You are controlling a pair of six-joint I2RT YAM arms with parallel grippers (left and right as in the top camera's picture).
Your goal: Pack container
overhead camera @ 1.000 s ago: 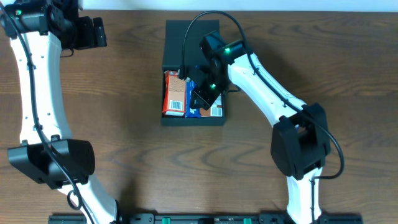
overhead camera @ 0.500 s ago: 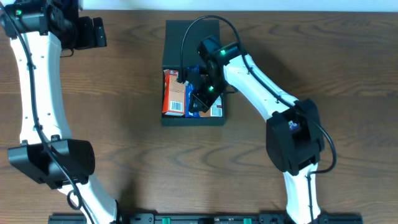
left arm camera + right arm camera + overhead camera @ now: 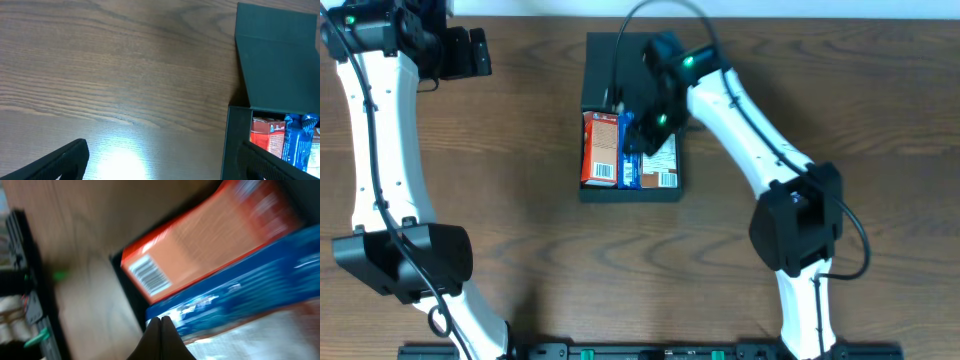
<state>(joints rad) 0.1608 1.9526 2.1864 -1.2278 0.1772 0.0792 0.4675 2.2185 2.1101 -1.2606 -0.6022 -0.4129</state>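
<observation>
Packing step looks about done: right gripper (image 3: 161,326) pinched shut, empty, over snacks (image 3: 601,150) in container (image 3: 630,194). Left gripper (image 3: 478,52) wide open (idle). Next, I'd guess: flip lid (image 3: 610,60) closed.

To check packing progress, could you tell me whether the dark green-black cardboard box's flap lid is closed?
No, the flap lid lies open beyond the dark green-black cardboard box, exposing the orange-red carton inside.

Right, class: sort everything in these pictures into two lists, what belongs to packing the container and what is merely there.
Belongs to the job: container, lid open; orange-red carton, blue packet and pale packet inside it; right gripper, shut, over the packets.

Merely there: left gripper, open, off to the side of the container; wooden table.
</observation>
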